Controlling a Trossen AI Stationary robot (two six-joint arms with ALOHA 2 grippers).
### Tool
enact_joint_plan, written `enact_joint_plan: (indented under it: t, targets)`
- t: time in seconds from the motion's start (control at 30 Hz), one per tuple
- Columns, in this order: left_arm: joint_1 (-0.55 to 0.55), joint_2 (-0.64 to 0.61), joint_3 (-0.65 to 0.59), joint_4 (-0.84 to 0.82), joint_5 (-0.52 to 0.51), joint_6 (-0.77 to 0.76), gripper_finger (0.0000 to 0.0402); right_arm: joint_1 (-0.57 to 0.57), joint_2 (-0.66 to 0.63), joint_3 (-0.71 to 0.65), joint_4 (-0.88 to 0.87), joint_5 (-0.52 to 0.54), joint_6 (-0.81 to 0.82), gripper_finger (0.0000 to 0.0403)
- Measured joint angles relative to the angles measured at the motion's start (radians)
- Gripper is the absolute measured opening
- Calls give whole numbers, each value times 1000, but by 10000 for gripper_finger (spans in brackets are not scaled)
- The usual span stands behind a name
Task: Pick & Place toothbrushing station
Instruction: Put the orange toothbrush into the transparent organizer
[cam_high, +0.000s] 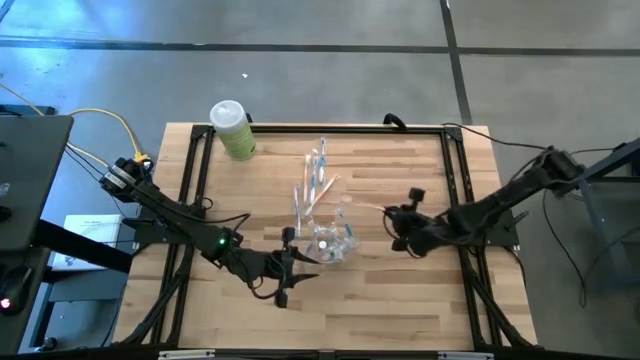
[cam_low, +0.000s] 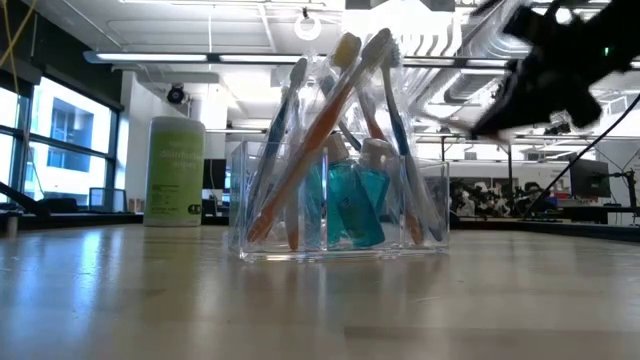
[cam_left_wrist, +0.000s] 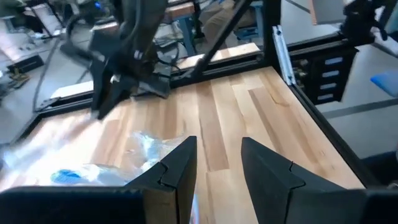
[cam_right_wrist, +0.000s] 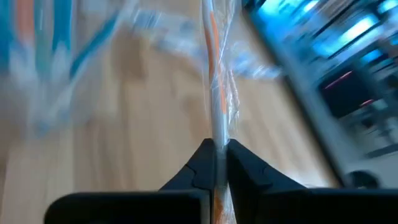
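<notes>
A clear plastic holder (cam_high: 333, 243) stands on the wooden table (cam_high: 400, 310). Several wrapped toothbrushes (cam_high: 316, 180) and teal bottles (cam_low: 352, 205) stand in it, the brushes leaning to left and right. The holder also shows in the low view (cam_low: 340, 235). My right gripper (cam_high: 396, 214), to the holder's right, is shut on one more wrapped toothbrush with an orange stripe (cam_right_wrist: 214, 74). My left gripper (cam_high: 298, 264) is open just left of and nearer than the holder, over bare wood (cam_left_wrist: 217, 168). My right gripper pinches the wrapped toothbrush's shaft (cam_right_wrist: 215, 138) between its two fingertips, through the clear wrapper. The brush runs on ahead of the fingers, in line with them, toward the holder (cam_high: 366, 205). It is lifted clear of the table.
A light-green bottle with a white cap (cam_high: 232, 128) stands at the far left corner and shows in the low view (cam_low: 175, 170). Black frame rails (cam_high: 455, 180) run along the table's sides. Bare wood lies to the near and right of the holder.
</notes>
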Motion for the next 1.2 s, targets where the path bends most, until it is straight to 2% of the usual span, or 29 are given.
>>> enact_joint_plan:
  t: [0.13, 0.23, 0.3, 0.4, 0.57, 0.73, 0.83, 1.03, 1.2]
  targets:
    - [-8, -1, 0, 4, -66, 1, 122, 94, -55, 0, 136, 225, -62, 15]
    - [-12, -1, 0, 7, -111, 1, 122, 153, -57, 1, 356, 279, -230, 15]
    - [-12, -1, 0, 14, -114, 0, 122, 188, -48, 1, 517, 237, -343, 15]
    - [-11, -1, 0, 49, -115, 4, 122, 216, -6, 3, 731, 121, -474, 15]
    - [-11, -1, 0, 137, -115, 44, 122, 232, 88, 2, 995, -38, -599, 15]
    - [2, 6, 0, 226, -107, 53, 122, 212, 205, 6, 1216, -124, -715, 15]
    - [23, 6, 0, 258, -82, 52, 122, 190, 266, 27, 1246, -158, -744, 15]
    - [57, 8, 0, 288, 20, 46, 122, 132, 362, 108, 1225, -158, -783, 15]
    - [68, 16, 0, 296, 35, 47, 122, 109, 409, 158, 1218, -155, -799, 16]
